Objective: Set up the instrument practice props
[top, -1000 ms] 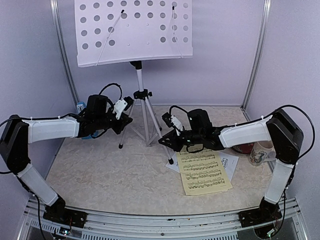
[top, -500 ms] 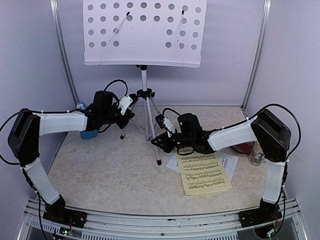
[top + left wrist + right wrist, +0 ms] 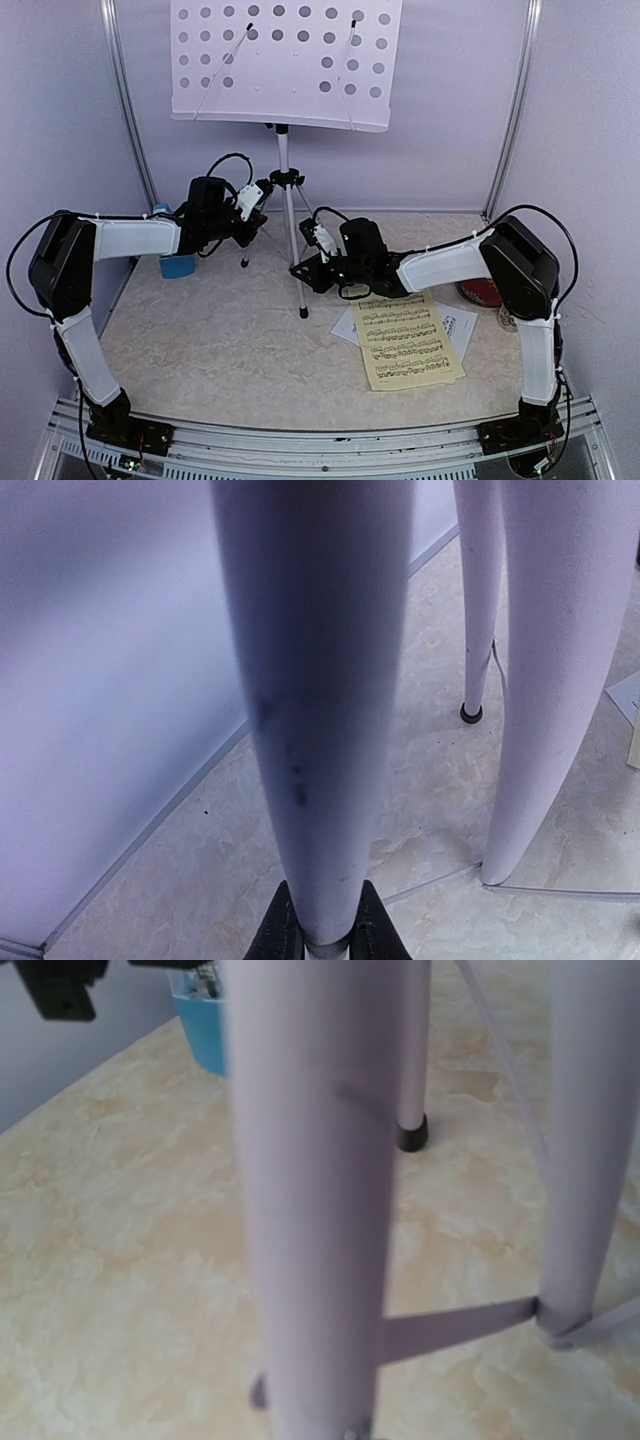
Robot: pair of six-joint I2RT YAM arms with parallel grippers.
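1. The music stand [image 3: 286, 180] stands upright at the back centre of the table [image 3: 220, 340], between your two arms, with its white desk [image 3: 290, 90] high against the rear wall.
2. The left gripper [image 3: 318, 935] has its jaws clamped on the stand's left rear leg [image 3: 310, 710]. The leg's long axis runs straight up and away from the jaws.
3. The right gripper [image 3: 303, 270] sits at the front leg [image 3: 310, 1210]. That leg fills the wrist view and the fingers are out of sight, but these jaws are clamped on it.
4. You cannot tell whether all three feet bear on the table. Confirm this before either arm lets go.
5. The yellow sheet [image 3: 410, 345] lies flat over the white sheet [image 3: 462, 325], near and to the right of the right jaws, with its long axis running toward the arm bases. The right arm is clearly the nearer one for the pick.
6. The blue metronome [image 3: 177, 265] stands by the left wall, under the left arm, and it falls to that arm.
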